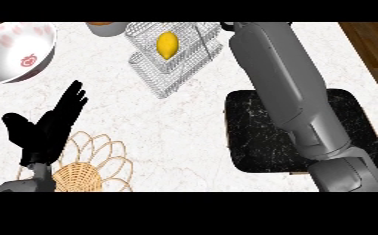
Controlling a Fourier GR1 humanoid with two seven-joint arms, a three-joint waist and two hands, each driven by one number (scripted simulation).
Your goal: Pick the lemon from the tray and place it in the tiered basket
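Observation:
The yellow lemon [168, 45] lies inside the upper tier of the wire tiered basket [159, 76] at the top middle of the counter. The black marbled tray [251, 144] sits at the right with nothing visible on it. My right forearm [284, 79] stretches over the tray towards the basket's right side. Only a dark sliver of my right hand [227, 26] shows beside the basket's rim, apart from the lemon. My left hand [46, 126] is open at the lower left, fingers up, resting.
A white bowl with a red pattern [22, 49] stands at the top left. A small grey cup [105, 28] sits behind the basket's left corner. A woven wicker trivet [92, 166] lies at the lower left beside my left hand. The counter's edge runs along the right.

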